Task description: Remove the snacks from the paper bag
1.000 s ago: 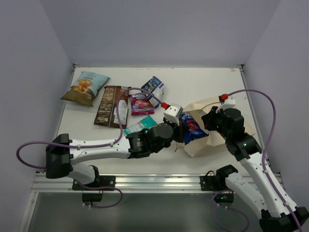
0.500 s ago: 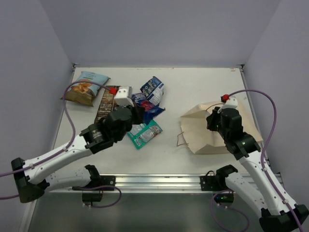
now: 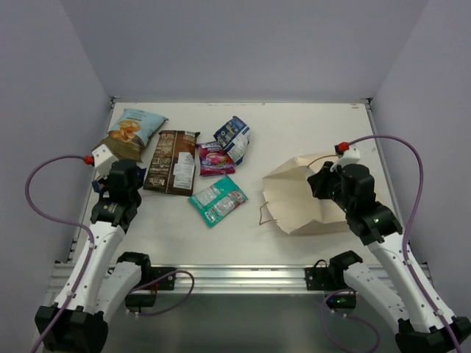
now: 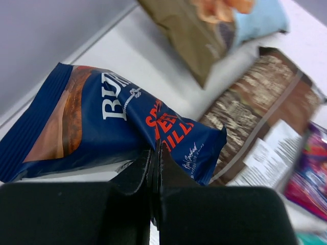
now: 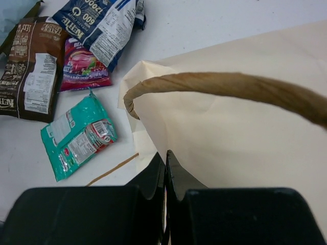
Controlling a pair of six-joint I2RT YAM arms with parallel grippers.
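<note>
A white table (image 3: 294,132) stands inside pale lavender walls. On its right half lies the paper bag (image 3: 294,206) on its side, mouth toward the middle of the table. One twisted-cord handle (image 5: 230,84) arches across the right wrist view. The right gripper (image 5: 164,162) has its jaws pressed together on the bag's upper wall, near the mouth.

Left of the bag lie five packets. The teal-green packet (image 3: 218,201) is nearest. Beyond it is the magenta packet (image 3: 214,158), touching a blue-and-white packet (image 3: 233,137). The long dark brown packet (image 3: 172,162) sits just beside the magenta one, and the chip bag (image 3: 131,134) is near the far left corner.

At the table's left edge, the left gripper (image 4: 156,153) is closed narrow on the edge of a second blue packet (image 4: 107,127). This one is hidden under the arm in the overhead view.
</note>
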